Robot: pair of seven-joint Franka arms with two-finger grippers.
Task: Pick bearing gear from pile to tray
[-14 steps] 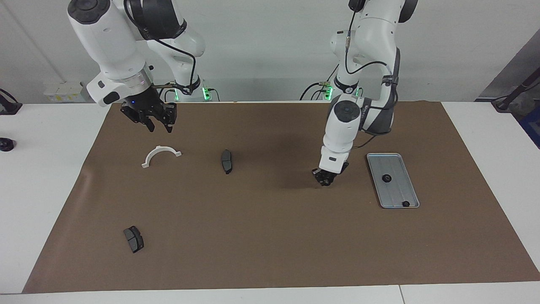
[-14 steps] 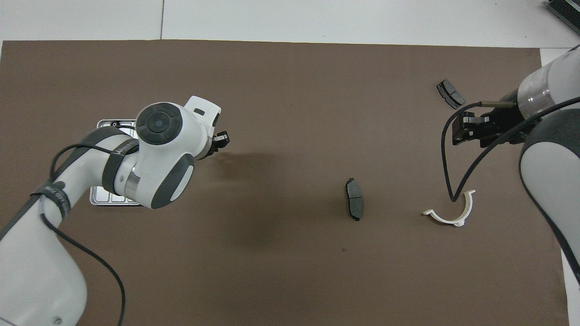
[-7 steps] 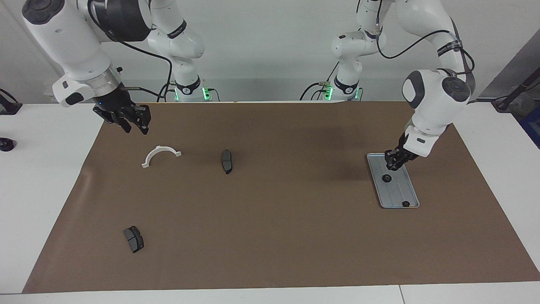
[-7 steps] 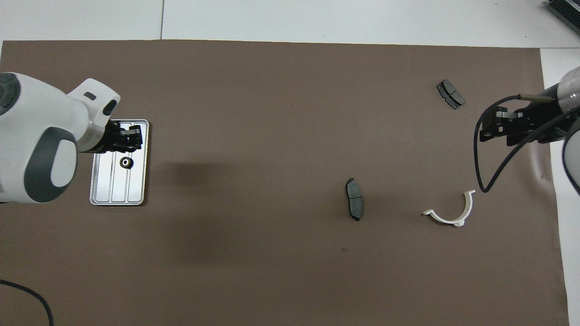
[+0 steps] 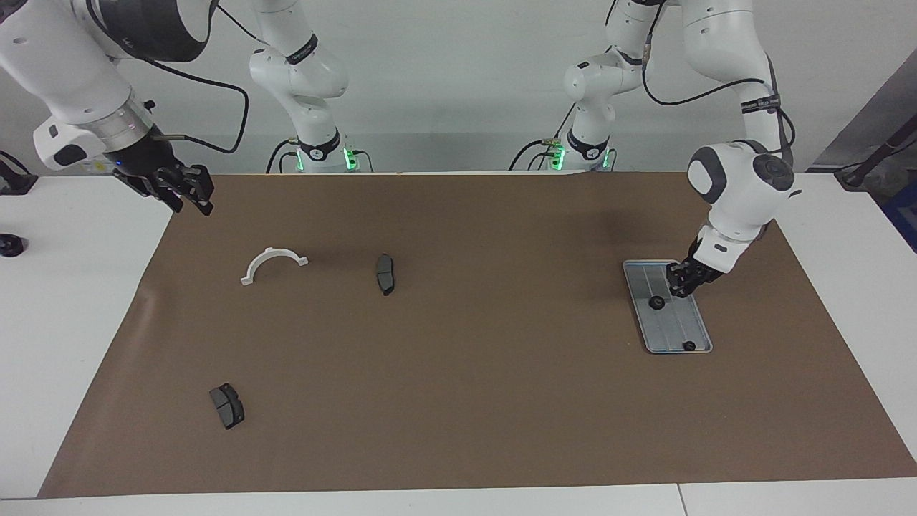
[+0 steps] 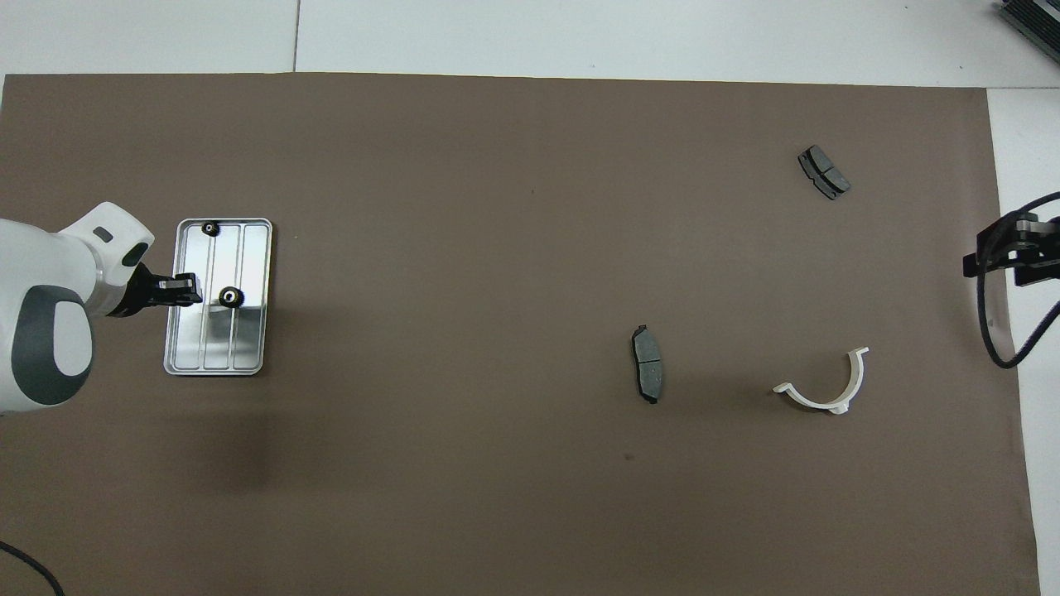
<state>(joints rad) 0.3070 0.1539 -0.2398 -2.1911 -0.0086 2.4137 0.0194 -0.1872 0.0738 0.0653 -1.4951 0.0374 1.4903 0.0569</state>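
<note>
The silver-grey ridged tray (image 5: 677, 326) lies on the brown mat toward the left arm's end of the table; it also shows in the overhead view (image 6: 195, 339). Two small black bearing gears lie in it: one near its middle (image 5: 655, 302) (image 6: 231, 296), one at its corner farther from the robots (image 5: 689, 345) (image 6: 210, 228). My left gripper (image 5: 680, 284) (image 6: 189, 290) hangs low over the tray, beside the middle gear. My right gripper (image 5: 188, 190) (image 6: 1002, 248) is open and empty, raised over the mat's edge at the right arm's end. No pile of gears shows.
A white half-ring bracket (image 5: 272, 262) (image 6: 828, 391) and a dark brake pad (image 5: 385, 274) (image 6: 648, 364) lie on the mat nearer to the robots. A second dark pad (image 5: 227, 405) (image 6: 824, 172) lies farther out toward the right arm's end.
My left gripper swung from over the mat's middle to over the tray. My right gripper drew back from over the white bracket to the mat's edge.
</note>
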